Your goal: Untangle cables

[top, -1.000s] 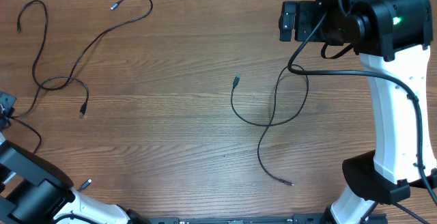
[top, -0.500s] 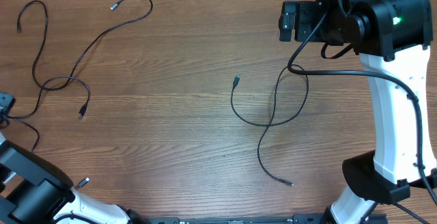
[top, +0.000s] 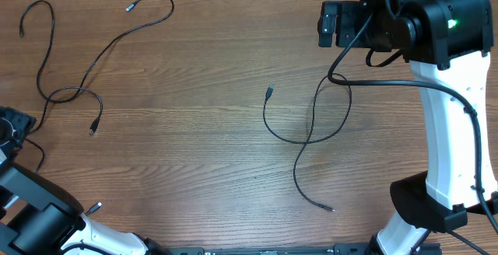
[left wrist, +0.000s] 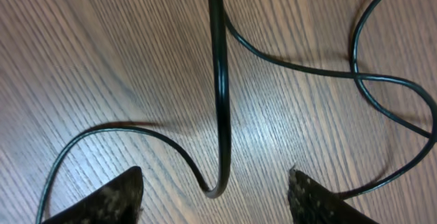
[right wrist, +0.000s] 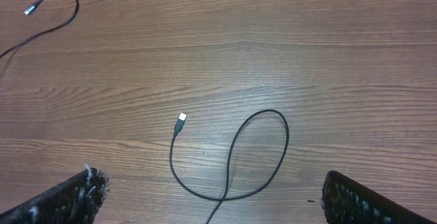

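Two long black cables (top: 85, 72) cross each other at the table's far left; their plug tips lie at the back left and near the left middle. At the left edge my left gripper (top: 11, 124) is low over the wood. In the left wrist view its fingertips (left wrist: 109, 198) stand apart, open, and a cable bend (left wrist: 220, 176) stands up off the table between them, touching neither. Another cable (top: 311, 119) lies in a loop right of centre. My right gripper (right wrist: 212, 177) hangs open high above that loop (right wrist: 235, 152) and holds nothing.
A loose plug tip (top: 97, 207) lies near the front left by the left arm's base. The right arm's white column (top: 447, 146) stands at the right side. The looped cable's tail ends at a plug (top: 331, 207) toward the front.
My left gripper has opened and let go of the cable at the left edge; that strand has shifted slightly. The right arm and the looped cable have not moved.
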